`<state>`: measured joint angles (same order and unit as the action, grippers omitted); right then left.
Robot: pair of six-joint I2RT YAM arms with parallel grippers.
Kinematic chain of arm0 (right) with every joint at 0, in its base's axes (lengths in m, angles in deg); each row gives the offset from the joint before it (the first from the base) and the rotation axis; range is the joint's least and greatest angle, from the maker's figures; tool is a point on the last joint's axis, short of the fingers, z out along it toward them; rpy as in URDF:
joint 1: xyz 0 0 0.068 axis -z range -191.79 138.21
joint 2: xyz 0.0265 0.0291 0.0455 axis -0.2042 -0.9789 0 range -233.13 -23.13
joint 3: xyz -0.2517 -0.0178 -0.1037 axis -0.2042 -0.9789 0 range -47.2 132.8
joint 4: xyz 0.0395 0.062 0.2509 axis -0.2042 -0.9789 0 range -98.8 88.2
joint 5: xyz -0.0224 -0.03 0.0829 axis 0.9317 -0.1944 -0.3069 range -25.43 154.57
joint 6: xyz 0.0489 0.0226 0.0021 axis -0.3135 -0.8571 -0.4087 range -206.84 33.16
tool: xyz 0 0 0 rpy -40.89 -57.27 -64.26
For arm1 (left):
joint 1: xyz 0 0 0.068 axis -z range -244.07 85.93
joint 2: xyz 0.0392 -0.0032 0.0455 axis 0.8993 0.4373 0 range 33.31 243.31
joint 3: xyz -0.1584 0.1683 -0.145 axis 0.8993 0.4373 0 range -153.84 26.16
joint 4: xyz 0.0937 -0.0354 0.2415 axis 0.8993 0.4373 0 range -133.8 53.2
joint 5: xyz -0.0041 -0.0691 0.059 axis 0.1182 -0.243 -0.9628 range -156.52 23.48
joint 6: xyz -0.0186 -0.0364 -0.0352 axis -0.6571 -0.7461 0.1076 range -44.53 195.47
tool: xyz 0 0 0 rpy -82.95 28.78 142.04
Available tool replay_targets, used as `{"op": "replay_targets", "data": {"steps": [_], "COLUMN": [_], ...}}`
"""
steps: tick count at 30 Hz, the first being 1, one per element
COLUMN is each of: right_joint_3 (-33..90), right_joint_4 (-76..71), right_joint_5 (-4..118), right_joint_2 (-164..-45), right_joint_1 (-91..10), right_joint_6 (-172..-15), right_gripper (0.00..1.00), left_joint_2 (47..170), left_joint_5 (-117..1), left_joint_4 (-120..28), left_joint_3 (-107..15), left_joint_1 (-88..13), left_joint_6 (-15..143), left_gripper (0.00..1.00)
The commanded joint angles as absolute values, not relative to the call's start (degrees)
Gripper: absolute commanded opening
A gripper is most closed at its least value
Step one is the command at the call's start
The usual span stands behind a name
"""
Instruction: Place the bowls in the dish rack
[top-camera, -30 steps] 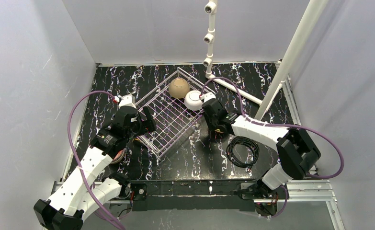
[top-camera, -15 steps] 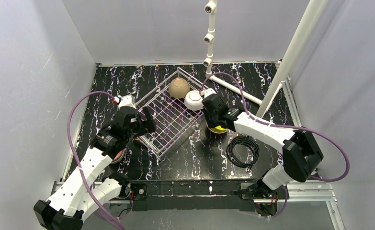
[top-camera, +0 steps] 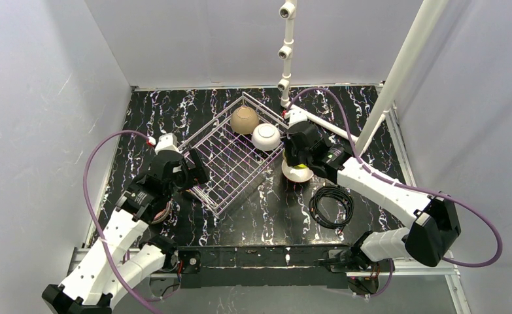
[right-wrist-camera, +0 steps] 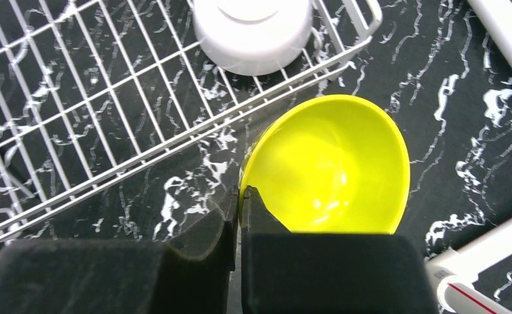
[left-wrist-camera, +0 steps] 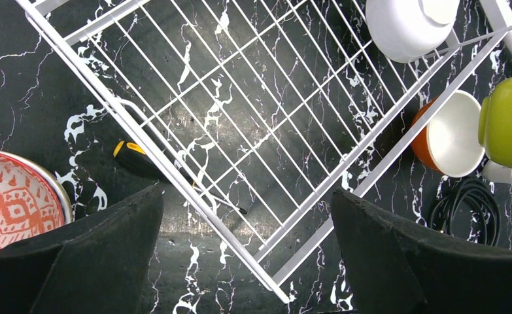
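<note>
Since a second earlier the right arm's wrist has risen beside the right corner of the dish rack (top-camera: pixel 227 163), and its elbow has swung out to the right. The left arm has drawn back only slightly.

Right gripper (right-wrist-camera: pixel 240 196): jaws pinched together on the rim of the yellow-green bowl (right-wrist-camera: pixel 331 163), one finger inside and one outside. The bowl sits outside the rack, just beside its right rim. The right wrist view shows its hollow and the pinch. The overhead view hides both under the wrist. The left wrist view gives only the bowl's outer wall.

Left gripper (left-wrist-camera: pixel 246 193): jaws spread wide, holding nothing, above the rack's near left rim.

Inside the rack, at its far corner, the white bowl (left-wrist-camera: pixel 407 23) lies upside down with the tan bowl (top-camera: pixel 244 120) beside it. Only the overhead view shows the tan one.

Outside the right rim, the orange bowl (left-wrist-camera: pixel 450 134) stands upright, showing its white inside. A coiled black cable (left-wrist-camera: pixel 465 203) lies beyond it.

Outside the left rim stands the beige bowl with red-patterned inside (left-wrist-camera: pixel 11 203). A yellow-and-black handled tool (left-wrist-camera: pixel 130 152) reaches under the rack. Only the left wrist view shows it clearly.
</note>
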<state>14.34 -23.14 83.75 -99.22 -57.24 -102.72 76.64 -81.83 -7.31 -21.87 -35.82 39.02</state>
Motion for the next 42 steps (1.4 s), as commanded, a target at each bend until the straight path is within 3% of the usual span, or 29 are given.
{"op": "replay_targets", "data": {"steps": [1,12,19,28,42], "right_joint_3": [19.5,17.9,20.3,30.2,31.5], "right_joint_4": [-18.8,-3.4,16.4,31.5,42.3], "right_joint_5": [78.4,63.9,52.6,44.3,36.7], "right_joint_2": [-96.3,-96.9,-110.4,-130.7,-142.5], "right_joint_1": [-57.3,-57.3,-58.7,-62.3,-61.4], "right_joint_6": [-104.7,-109.9,-119.3,-133.0,-155.3], "right_gripper": [0.01,0.01,0.01,0.01,0.01], "left_joint_2": [74.3,75.3,71.7,68.6,69.4], "left_joint_5": [-83.2,-88.7,-89.1,-91.7,-92.4], "left_joint_4": [-5.0,-7.5,-4.1,-1.9,-1.7], "left_joint_3": [-21.6,-25.2,-23.7,-20.9,-20.8], "left_joint_1": [-36.0,-36.0,-36.0,-36.0,-36.0], "left_joint_6": [38.0,40.4,39.1,37.5,37.0], "left_gripper": [0.98,0.98,0.98,0.98,0.98]}}
